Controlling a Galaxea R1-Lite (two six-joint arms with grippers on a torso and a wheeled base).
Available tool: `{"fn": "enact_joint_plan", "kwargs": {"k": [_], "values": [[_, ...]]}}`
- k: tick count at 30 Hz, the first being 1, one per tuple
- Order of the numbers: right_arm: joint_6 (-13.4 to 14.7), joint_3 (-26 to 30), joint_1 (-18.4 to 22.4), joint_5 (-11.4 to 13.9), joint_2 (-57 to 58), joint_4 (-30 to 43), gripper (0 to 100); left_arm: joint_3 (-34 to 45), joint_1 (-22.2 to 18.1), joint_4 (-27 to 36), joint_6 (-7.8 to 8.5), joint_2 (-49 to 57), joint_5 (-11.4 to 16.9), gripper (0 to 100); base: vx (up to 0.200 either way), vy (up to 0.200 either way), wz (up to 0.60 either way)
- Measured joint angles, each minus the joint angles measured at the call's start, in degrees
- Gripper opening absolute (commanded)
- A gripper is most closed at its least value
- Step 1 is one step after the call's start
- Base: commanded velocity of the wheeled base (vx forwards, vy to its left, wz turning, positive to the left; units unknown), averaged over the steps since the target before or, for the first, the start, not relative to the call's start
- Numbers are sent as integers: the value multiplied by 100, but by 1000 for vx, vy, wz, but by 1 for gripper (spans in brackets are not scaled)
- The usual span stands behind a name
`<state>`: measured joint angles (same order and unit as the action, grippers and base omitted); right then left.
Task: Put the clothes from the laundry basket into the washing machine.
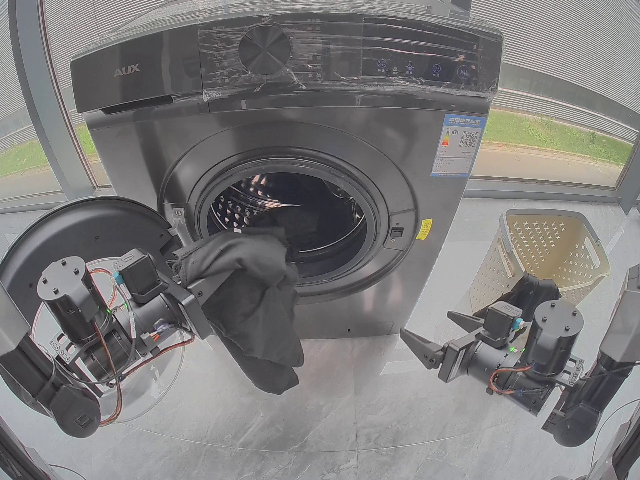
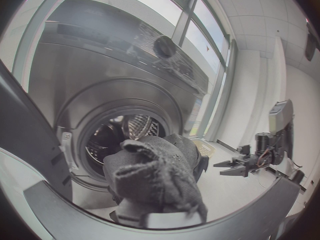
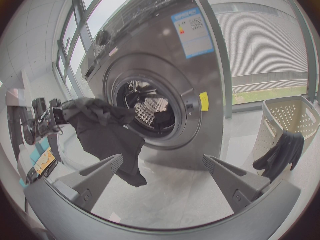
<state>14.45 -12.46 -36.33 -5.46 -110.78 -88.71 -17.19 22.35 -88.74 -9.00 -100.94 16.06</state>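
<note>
The washing machine (image 1: pixel 287 135) has its door (image 1: pixel 80 235) open at left, and the laundry basket (image 1: pixel 553 255) to its right has a second garment (image 1: pixel 533 295) draped over its near rim. The black garment (image 1: pixel 253 301) clamped in the left claw (image 1: pixel 200 288) hangs at the drum mouth (image 1: pixel 313 221) with its tail drooping below the lip. An early release could drop it on the floor (image 1: pixel 373 401). The right claw (image 1: pixel 437 335) gapes empty.

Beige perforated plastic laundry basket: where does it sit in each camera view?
Head view: beige perforated plastic laundry basket on the floor right of the grey washing machine.
Left wrist view: a sliver behind the bunched black garment.
Right wrist view: beside the machine, black cloth draped over its rim.
Shared landmark: round drum opening.
</note>
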Motion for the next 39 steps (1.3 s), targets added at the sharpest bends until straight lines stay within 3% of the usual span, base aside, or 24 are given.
{"fn": "enact_joint_plan", "kwargs": {"k": [5,8,15,30,39], "values": [[-63,-272,295,68,249,2,100,-157,-52,-5,-55,-140,-814,0,0,0,0],[-148,-363,500,190,394,6,100,-224,-49,-9,-68,-236,-1106,0,0,0,0],[-207,-368,668,301,586,9,100,-266,-13,-6,-101,-358,-1075,0,0,171,0],[-154,-357,614,295,375,6,100,-233,-50,-6,-55,-457,-1089,0,0,0,0],[-154,-346,590,284,289,6,100,-251,-44,-2,-57,-503,-1069,0,133,0,0]]}}
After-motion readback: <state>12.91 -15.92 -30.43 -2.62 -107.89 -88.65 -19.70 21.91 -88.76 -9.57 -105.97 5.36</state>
